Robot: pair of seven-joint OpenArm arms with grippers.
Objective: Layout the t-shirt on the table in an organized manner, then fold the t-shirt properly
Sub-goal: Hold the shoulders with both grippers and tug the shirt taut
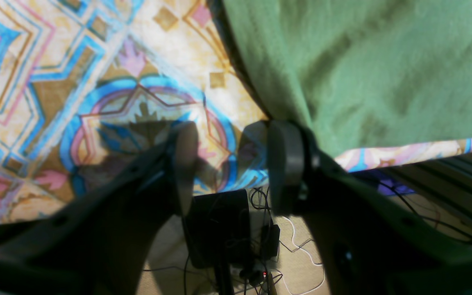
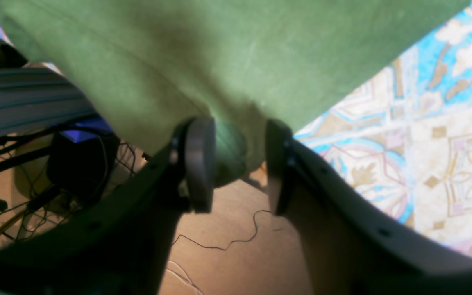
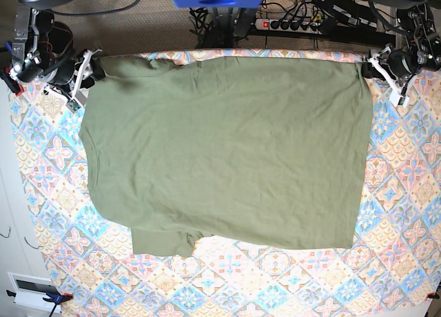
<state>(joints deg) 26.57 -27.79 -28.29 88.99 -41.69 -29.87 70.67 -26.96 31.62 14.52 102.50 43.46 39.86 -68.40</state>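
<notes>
The right gripper (image 2: 236, 164) is pinching the t-shirt (image 3: 227, 151) corner; the left gripper (image 1: 230, 168) is gaping empty beside its hem.

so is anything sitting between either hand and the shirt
Nothing visible. The right hand already has the t-shirt bunched between its fingers, and the left hand sits open at the shirt's edge over the bare table.

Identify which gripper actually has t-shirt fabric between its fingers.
The right gripper: t-shirt cloth bunches between its fingers. The left gripper has only the table cloth showing in its gap.
</notes>
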